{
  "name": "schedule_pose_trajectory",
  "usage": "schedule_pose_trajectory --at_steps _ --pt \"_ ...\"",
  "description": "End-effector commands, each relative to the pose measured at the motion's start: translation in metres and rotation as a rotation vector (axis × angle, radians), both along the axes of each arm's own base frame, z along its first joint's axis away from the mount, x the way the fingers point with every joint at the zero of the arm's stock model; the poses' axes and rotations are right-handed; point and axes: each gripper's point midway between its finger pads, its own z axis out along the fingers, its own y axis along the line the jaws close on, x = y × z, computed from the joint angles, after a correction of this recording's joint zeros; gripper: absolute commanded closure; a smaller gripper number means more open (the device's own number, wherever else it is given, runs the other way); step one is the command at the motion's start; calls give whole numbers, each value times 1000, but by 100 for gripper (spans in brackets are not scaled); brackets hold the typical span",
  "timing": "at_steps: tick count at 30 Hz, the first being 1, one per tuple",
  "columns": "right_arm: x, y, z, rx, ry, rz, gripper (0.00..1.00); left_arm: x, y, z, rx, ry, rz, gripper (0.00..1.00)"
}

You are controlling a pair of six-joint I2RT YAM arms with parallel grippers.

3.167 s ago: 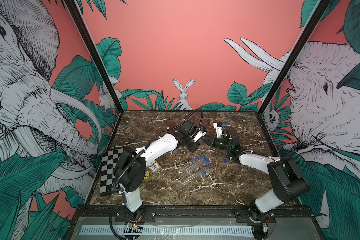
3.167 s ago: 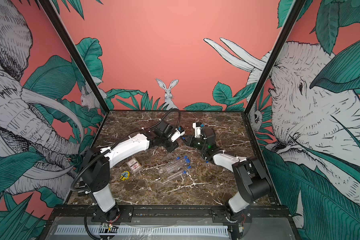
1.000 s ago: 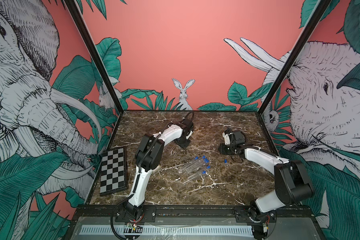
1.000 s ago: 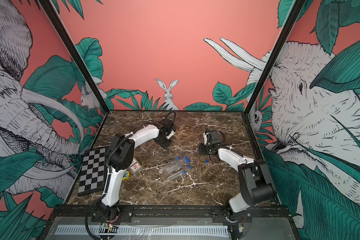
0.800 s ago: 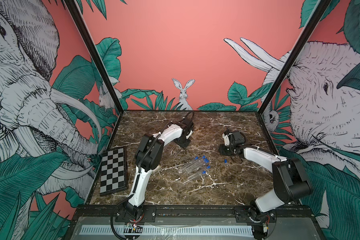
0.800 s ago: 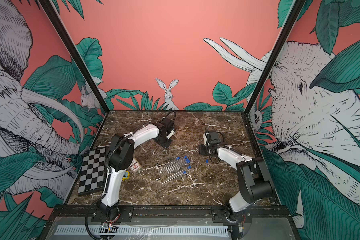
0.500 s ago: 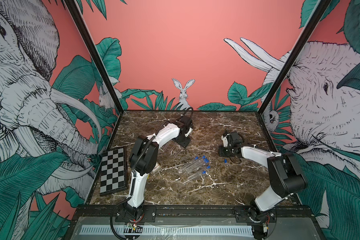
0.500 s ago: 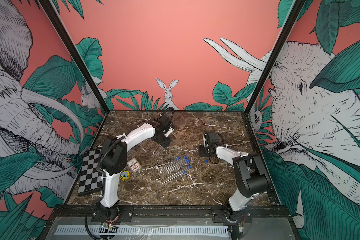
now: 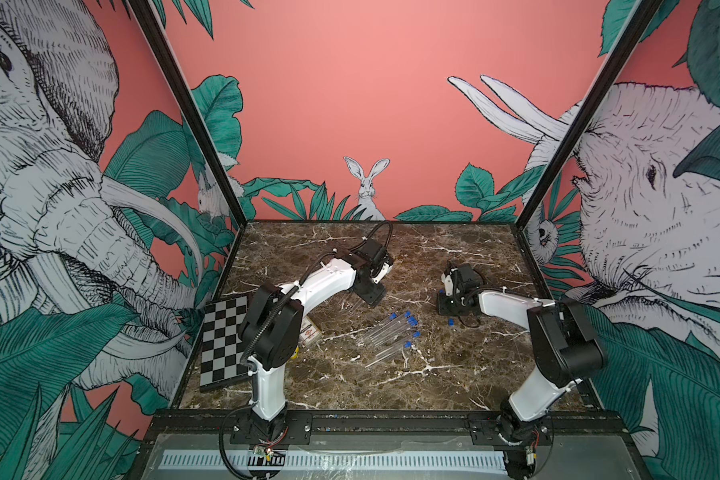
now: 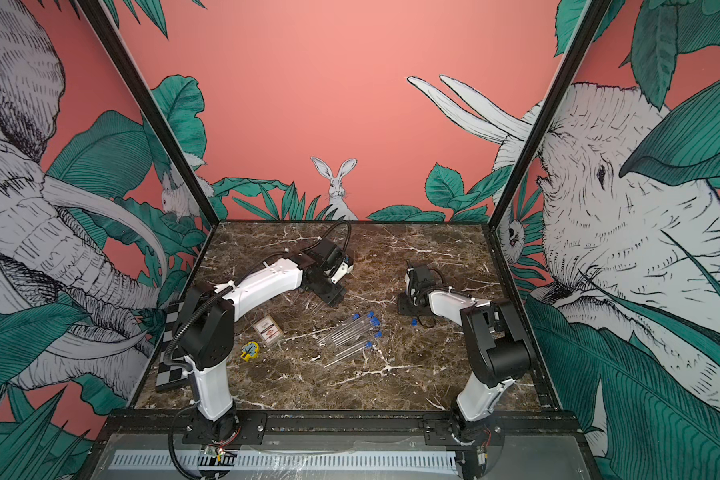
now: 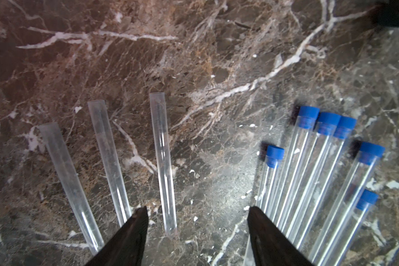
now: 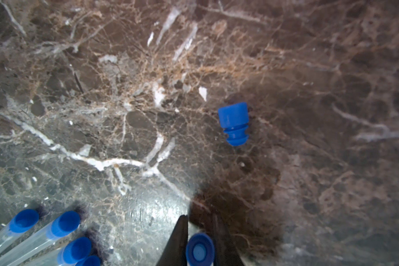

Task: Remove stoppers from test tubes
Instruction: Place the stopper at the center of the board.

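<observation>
One stopper (image 12: 199, 249) in right gripper (image 12: 199, 222), tight, wrist view only; left gripper (image 11: 196, 208) agape, empty.

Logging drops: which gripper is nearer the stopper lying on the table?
Right: right gripper, holding another stopper, hangs beside the loose stopper; left gripper is farther, by open tubes.

Non-task items on the brown marble counter (image 9: 350, 386).
A black-and-silver checkerboard (image 9: 221, 345) lies flat at the counter's left edge. A flat clear card case (image 10: 269, 329) holding a red-printed card lies nearer the middle, with a small yellow-and-blue item (image 10: 249, 350) just beside it. The back wall shows a painted rabbit (image 9: 366, 183).
</observation>
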Motion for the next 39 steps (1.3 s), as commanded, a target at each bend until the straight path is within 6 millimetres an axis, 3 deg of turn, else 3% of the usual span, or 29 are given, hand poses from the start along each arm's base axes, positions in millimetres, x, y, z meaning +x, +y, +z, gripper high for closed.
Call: schedule_pose_trajectory --at_steps 1,9,11,18,19,25,39 --pt "2 -6 -1 -34 2 -8 77 -4 -7 22 -53 -46 -33 30" --pt "2 -9 3 -48 -7 -22 65 -4 -12 15 -64 -44 -18 29" --pt "2 -10 6 -51 -15 -23 63 -14 -22 11 -57 -38 -49 30" --pt "2 -10 24 -42 -51 -16 60 -23 -27 1 -30 -15 -78 32" --pt "3 -9 36 -30 -80 -16 59 -24 -28 -1 -24 -14 -83 32" --pt "-6 -6 49 -1 -91 -10 49 -33 -28 -21 41 6 -100 34" --pt "-9 9 63 85 -150 5 43 -48 -27 -48 80 52 -128 43"
